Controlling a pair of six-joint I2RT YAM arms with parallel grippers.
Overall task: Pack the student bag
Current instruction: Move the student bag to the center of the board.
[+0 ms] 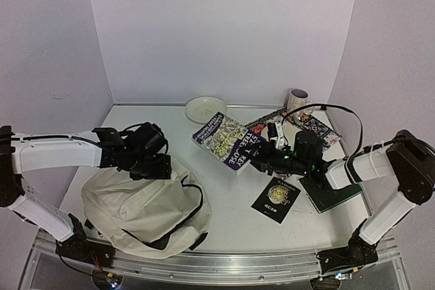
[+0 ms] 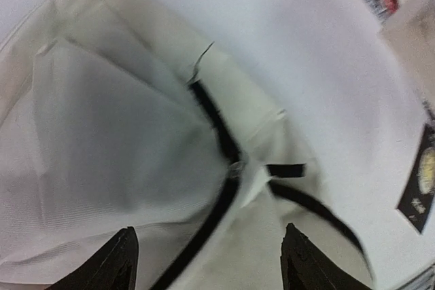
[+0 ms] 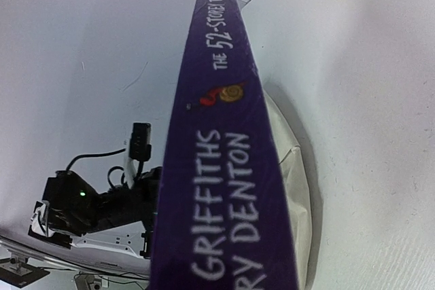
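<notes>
Purple book (image 3: 224, 168) is seen spine-on, clamped in the closed right gripper (image 1: 264, 157) right of centre, its long axis running from that gripper toward the far left. The student bag (image 1: 139, 212) is slumped on the near-left worktop (image 1: 224, 232), off that line and apart from the book. Left gripper (image 2: 214, 263) is held just above the bag's black zipper line (image 2: 221, 134), jaws spread wide with nothing gripped, so the left arm is judged nearer.
</notes>
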